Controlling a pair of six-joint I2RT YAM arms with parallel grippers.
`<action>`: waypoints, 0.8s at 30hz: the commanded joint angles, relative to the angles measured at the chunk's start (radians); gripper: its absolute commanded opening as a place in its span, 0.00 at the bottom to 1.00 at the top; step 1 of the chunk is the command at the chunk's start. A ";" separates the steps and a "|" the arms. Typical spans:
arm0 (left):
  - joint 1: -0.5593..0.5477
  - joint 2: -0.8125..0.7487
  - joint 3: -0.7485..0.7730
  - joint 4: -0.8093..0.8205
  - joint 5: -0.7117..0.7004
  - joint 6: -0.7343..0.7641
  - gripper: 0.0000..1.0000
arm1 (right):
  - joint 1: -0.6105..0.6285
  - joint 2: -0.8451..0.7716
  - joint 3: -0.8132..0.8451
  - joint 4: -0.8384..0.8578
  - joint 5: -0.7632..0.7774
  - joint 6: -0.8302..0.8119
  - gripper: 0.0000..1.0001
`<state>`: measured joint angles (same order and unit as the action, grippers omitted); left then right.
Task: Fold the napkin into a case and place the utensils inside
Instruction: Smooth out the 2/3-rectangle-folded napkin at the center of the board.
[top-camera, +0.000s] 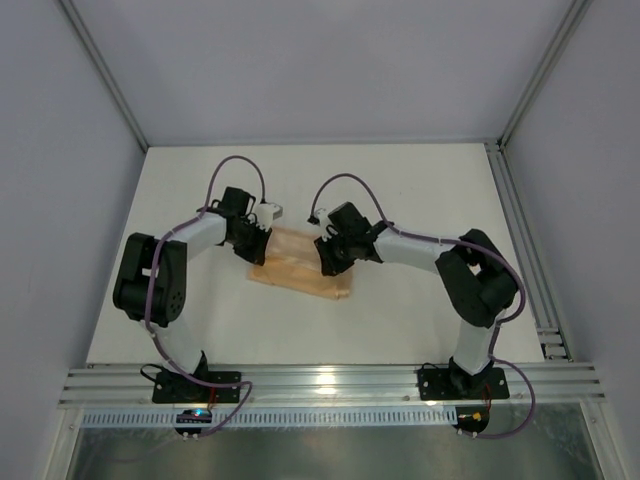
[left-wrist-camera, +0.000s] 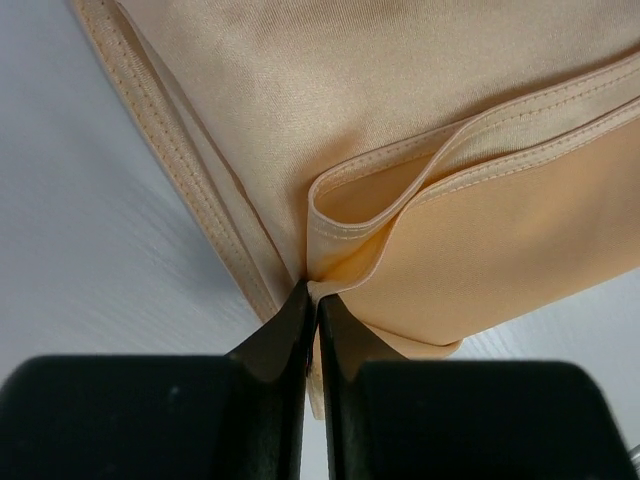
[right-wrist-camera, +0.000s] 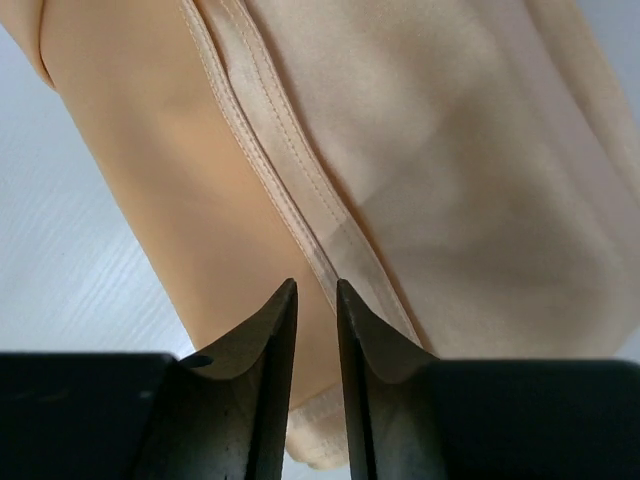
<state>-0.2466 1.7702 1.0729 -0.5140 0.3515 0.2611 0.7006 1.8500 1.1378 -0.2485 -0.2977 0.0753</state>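
The peach-orange napkin (top-camera: 300, 262) lies folded into a narrow band in the middle of the white table. My left gripper (top-camera: 262, 247) sits at its left end. In the left wrist view the gripper (left-wrist-camera: 312, 295) is shut on a folded corner of the napkin (left-wrist-camera: 400, 120), and a hemmed layer loops up just past the tips. My right gripper (top-camera: 327, 262) hovers over the right half. In the right wrist view this gripper (right-wrist-camera: 316, 290) is open by a narrow gap above a stitched hem of the napkin (right-wrist-camera: 450, 150), with nothing between the fingers. The utensils are out of view.
Grey enclosure walls stand on the left, back and right. An aluminium rail (top-camera: 330, 385) runs along the near edge by the arm bases, and another rail (top-camera: 520, 240) runs down the table's right side.
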 joint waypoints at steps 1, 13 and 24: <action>0.001 0.031 0.015 0.019 0.015 -0.022 0.07 | 0.062 -0.155 -0.007 -0.008 0.186 -0.040 0.28; 0.001 0.031 0.012 0.019 -0.003 -0.028 0.07 | 0.123 -0.107 -0.157 0.183 0.048 0.089 0.14; 0.001 0.044 0.009 0.022 -0.022 -0.025 0.04 | 0.037 -0.169 -0.426 0.362 -0.061 0.239 0.11</action>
<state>-0.2466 1.7809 1.0782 -0.5045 0.3595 0.2382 0.7509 1.6993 0.7727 0.1314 -0.3344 0.2775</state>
